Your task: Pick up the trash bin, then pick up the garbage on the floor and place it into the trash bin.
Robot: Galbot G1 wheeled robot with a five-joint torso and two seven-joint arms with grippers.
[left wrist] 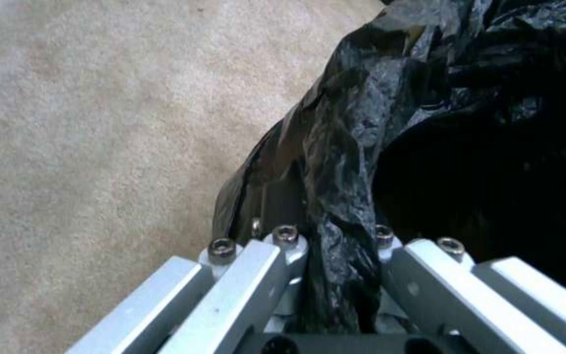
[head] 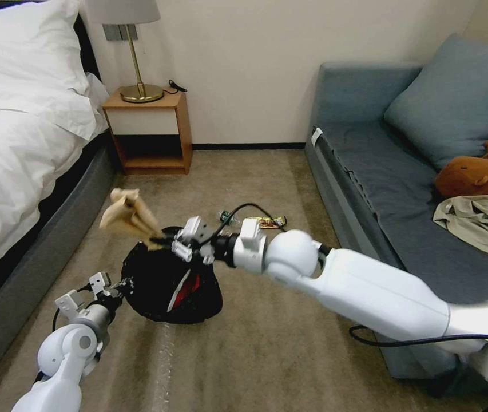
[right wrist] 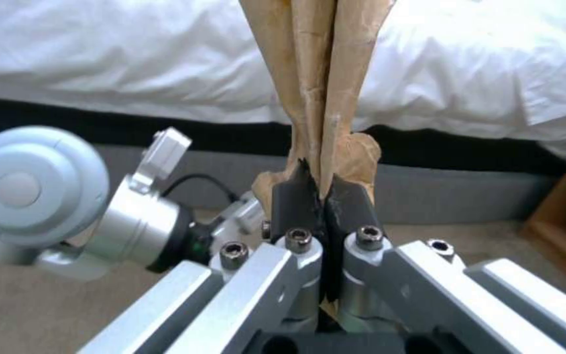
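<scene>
The trash bin [head: 158,292], lined with a crinkly black bag [left wrist: 440,123], is held just above the carpet, tilted, by my left gripper [head: 120,284], which is shut on its rim [left wrist: 337,255]. A red snack packet [head: 190,285] lies inside it. My right gripper [head: 161,242] is over the bin's far rim, shut on the crumpled brown paper bag [head: 126,214], which sticks out toward the bed [right wrist: 319,73]. Beyond the bin, on the carpet, lie a small clear bottle [head: 227,217] and a gold-yellow wrapper [head: 268,222].
A white bed [head: 20,143] runs along the left, with a wooden nightstand [head: 151,134] and a lamp [head: 135,57] behind. On the right, a grey-blue sofa [head: 381,189] holds a brown plush toy [head: 478,171] and beige clothing [head: 484,220]. Open carpet [head: 266,355] lies in front.
</scene>
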